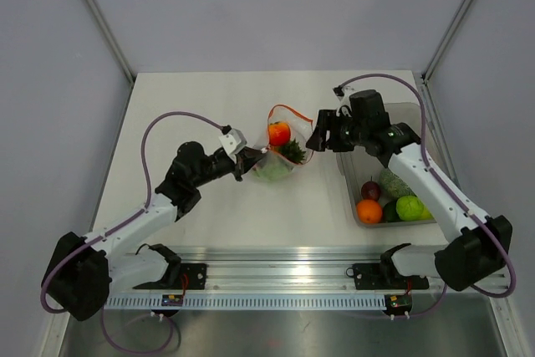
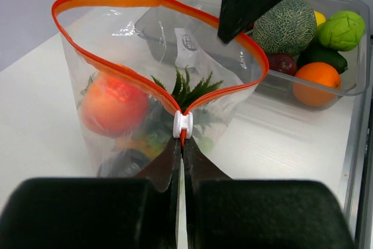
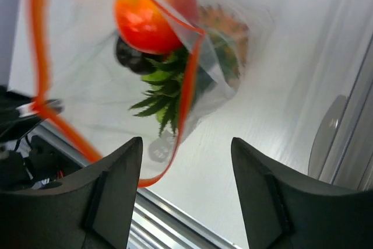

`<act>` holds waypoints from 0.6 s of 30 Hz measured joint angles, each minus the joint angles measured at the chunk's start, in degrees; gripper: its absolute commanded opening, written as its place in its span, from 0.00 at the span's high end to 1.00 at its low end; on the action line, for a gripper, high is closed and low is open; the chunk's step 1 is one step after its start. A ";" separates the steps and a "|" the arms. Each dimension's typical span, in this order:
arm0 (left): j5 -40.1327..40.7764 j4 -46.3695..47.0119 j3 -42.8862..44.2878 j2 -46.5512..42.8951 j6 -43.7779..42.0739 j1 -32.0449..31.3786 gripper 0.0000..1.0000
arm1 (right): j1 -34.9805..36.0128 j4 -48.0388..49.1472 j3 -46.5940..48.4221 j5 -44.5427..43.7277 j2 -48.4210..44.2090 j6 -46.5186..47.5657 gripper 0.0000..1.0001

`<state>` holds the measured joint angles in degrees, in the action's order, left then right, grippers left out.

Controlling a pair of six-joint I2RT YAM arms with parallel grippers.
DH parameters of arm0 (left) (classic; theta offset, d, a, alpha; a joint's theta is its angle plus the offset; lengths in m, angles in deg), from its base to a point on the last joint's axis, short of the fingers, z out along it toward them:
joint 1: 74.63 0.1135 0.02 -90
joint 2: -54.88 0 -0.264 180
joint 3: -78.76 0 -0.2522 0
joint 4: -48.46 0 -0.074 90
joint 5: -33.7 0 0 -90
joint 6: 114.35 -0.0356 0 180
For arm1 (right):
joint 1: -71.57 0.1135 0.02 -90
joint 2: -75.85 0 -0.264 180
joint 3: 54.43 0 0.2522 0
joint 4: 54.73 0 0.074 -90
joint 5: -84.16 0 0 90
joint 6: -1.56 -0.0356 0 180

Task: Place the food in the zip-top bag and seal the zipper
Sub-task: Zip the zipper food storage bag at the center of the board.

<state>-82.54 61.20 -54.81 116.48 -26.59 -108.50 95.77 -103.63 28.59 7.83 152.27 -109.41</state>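
Our left fingers (image 2: 157, 173) clench the zip-top bag (image 2: 105, 56), right fingers (image 3: 111, 202) released, so it could flop over, spilling food (image 2: 111, 106)

The left arm (image 1: 150, 211) reaches up from its base to the left side of the zip-top bag (image 1: 272, 170); the left gripper (image 2: 182, 144) pinches the bag's corner seam, fingers pressed together; the right arm (image 1: 426, 173) bends in from the bag's right; the right gripper (image 3: 186, 150) hovers at the bag's right rim, jaws spread, gripping nothing.
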 measured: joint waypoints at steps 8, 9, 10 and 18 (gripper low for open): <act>-16.61 -7.02 5.92 4.22 -2.49 5.14 1.00 | 7.58 5.66 2.56 9.07 -9.42 18.82 0.31; -17.94 -7.61 6.23 4.46 -2.71 5.44 1.00 | 8.61 6.78 2.49 10.88 -9.64 21.77 0.30; -18.93 -7.82 6.32 4.52 -2.91 5.60 1.00 | 9.20 7.87 2.29 12.24 -9.66 24.52 0.30; -24.61 -10.97 6.32 4.50 -5.46 6.84 1.00 | 10.01 10.91 2.54 21.62 -6.32 44.81 0.32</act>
<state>-107.15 50.23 -48.50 120.98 -32.05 -101.66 105.78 -92.72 31.12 29.45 145.96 -64.61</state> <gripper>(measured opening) 0.009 0.696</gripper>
